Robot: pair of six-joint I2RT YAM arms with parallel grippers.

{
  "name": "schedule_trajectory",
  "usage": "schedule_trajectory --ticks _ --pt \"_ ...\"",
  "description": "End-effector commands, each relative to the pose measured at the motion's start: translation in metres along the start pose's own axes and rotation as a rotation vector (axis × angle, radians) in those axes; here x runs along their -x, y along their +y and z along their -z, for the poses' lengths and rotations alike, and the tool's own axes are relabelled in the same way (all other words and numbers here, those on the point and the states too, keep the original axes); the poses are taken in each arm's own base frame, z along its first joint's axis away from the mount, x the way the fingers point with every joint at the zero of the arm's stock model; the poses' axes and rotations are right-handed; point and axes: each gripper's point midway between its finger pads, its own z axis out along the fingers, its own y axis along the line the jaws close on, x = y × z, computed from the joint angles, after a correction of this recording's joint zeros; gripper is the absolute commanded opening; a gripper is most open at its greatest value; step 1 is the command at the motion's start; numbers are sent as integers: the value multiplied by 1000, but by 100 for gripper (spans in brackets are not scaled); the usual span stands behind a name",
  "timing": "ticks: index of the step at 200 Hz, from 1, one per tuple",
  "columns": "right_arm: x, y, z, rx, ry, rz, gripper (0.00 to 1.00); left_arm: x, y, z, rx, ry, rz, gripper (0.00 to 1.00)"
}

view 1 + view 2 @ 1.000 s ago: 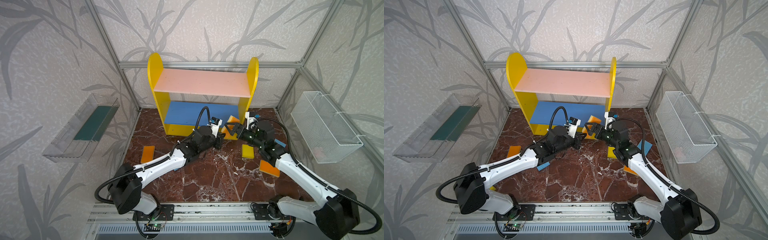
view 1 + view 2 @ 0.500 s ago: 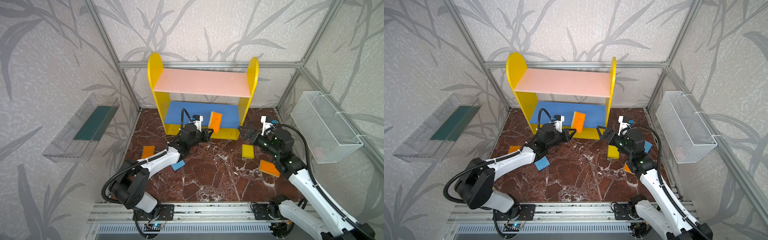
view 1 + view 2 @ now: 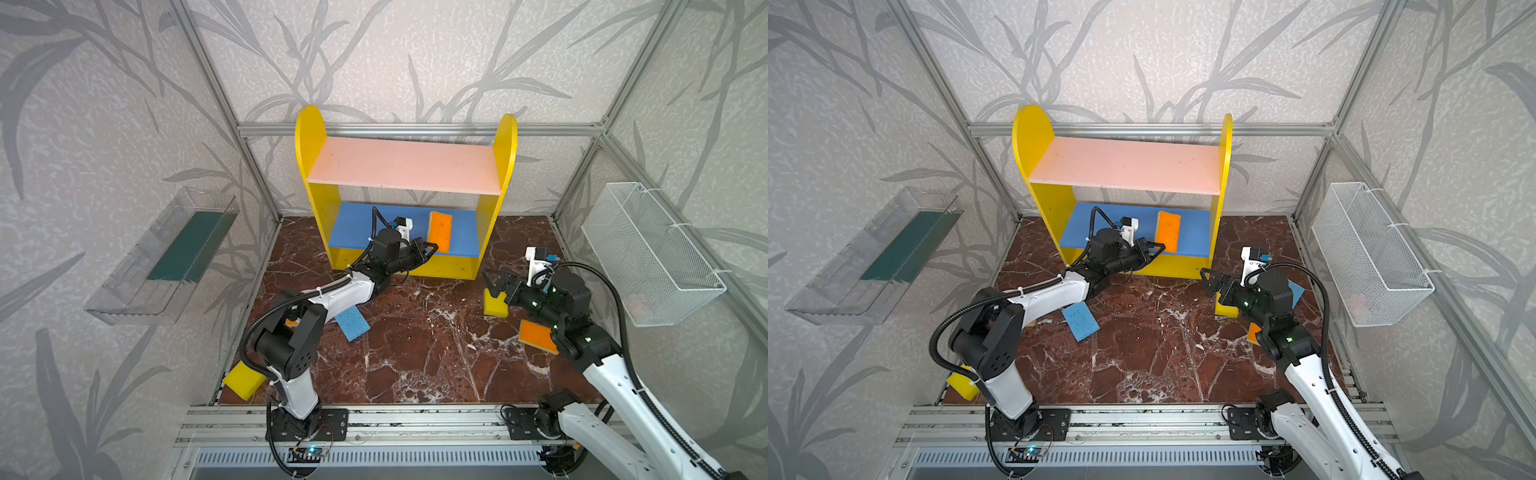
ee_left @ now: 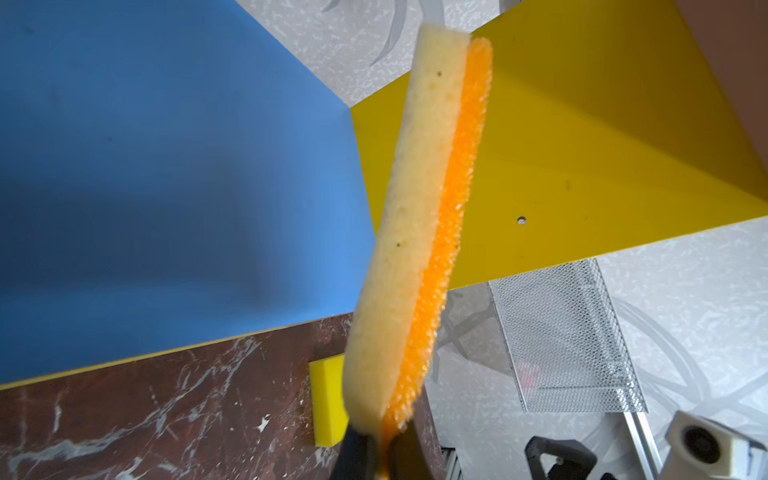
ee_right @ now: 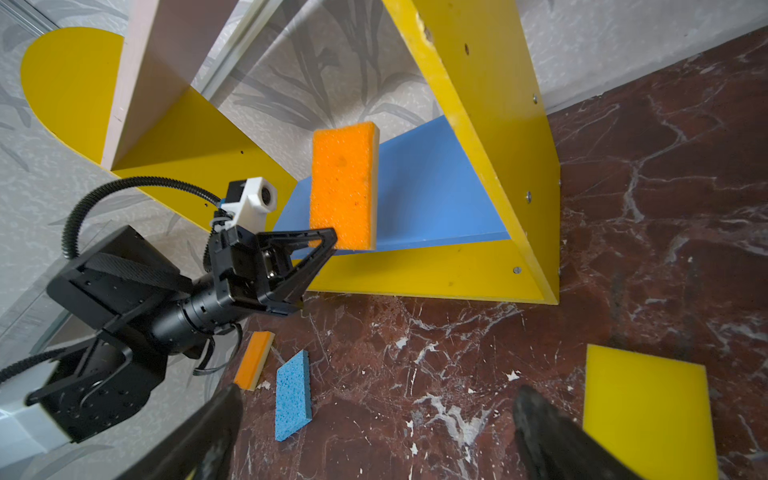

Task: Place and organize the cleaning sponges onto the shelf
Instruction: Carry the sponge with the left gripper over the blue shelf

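The shelf [image 3: 405,166] stands at the back, with a pink upper board and a blue middle board [image 3: 1100,232]. My left gripper [image 3: 430,249] is shut on one end of an orange-faced sponge [image 3: 440,230], which stands upright over the front of the blue board [image 4: 166,166]. The right wrist view shows that sponge [image 5: 343,187] from its orange side; whether it rests on the board I cannot tell. My right gripper [image 3: 492,282] hangs open high above the floor beside a yellow sponge [image 3: 494,305], with nothing between its fingers [image 5: 208,436].
Loose on the marble floor lie a blue sponge [image 3: 352,324], an orange sponge [image 3: 538,336] by the right arm, a yellow one [image 3: 244,380] at the front left corner and an orange one [image 5: 254,359] under the left arm. Wire basket [image 3: 648,249] on the right wall, clear tray [image 3: 166,257] on the left.
A second ago both grippers met in the air at the front of the shelf, at the orange sponge. The left gripper has since carried it back to the blue board; the right arm has drawn back to the right, open.
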Motion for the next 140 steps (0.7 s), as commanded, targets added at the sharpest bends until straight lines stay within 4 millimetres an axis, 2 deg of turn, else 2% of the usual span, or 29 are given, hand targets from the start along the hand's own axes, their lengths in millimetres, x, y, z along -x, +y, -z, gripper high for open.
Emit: schedule_trajectory --ticks 1,50,140 --pt "-7 -12 2 -36 4 21 99 3 -5 -12 -17 34 69 0" --pt "-24 -33 3 -71 29 18 99 4 5 -39 -7 51 127 0" --pt "-49 -51 3 -102 54 27 99 -2 -3 -91 -26 86 171 0"
